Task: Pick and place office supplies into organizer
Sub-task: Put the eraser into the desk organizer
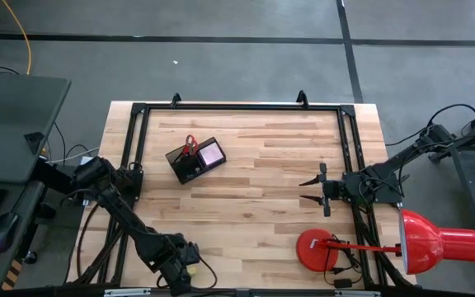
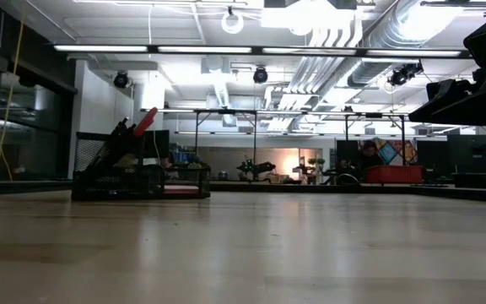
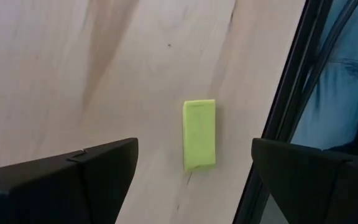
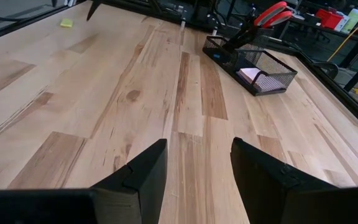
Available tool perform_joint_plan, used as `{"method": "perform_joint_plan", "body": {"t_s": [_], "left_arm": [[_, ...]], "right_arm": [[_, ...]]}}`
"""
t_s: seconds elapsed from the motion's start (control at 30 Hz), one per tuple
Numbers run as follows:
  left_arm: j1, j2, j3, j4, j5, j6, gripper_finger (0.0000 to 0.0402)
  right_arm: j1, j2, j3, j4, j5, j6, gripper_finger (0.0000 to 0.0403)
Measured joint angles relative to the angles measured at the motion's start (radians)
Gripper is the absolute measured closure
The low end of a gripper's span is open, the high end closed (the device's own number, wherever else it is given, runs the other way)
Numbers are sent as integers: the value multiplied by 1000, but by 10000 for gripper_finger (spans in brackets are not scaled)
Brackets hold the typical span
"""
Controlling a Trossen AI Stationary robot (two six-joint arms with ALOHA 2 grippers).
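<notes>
Yellow eraser [image 3: 199, 135] on desk [image 1: 254, 173] between spread fingers of left gripper [image 3: 191, 168], long axis along approach, toward 12 o'clock; left arm nearer; right gripper [image 4: 197, 165] released, idle

The surface [image 4: 185, 93] is wood, pale planks with darker grain and a smooth, slightly shiny finish. The organizer [image 4: 253, 62] is black metal mesh, matt. The scissors [image 4: 272, 14] have glossy red plastic handles. The eraser [image 3: 199, 135] looks like smooth matt yellow rubber. The lamp [image 1: 435, 242] is glossy red.
</notes>
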State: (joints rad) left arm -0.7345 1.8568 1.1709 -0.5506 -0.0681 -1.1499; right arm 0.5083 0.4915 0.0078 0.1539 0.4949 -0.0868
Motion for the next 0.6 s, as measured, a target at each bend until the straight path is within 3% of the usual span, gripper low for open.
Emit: {"method": "perform_joint_plan", "body": {"t_s": [0.6], "left_arm": [[0, 45, -1, 2, 7, -6, 110]], "right_arm": [[0, 0, 0, -2, 0, 0, 233]]}}
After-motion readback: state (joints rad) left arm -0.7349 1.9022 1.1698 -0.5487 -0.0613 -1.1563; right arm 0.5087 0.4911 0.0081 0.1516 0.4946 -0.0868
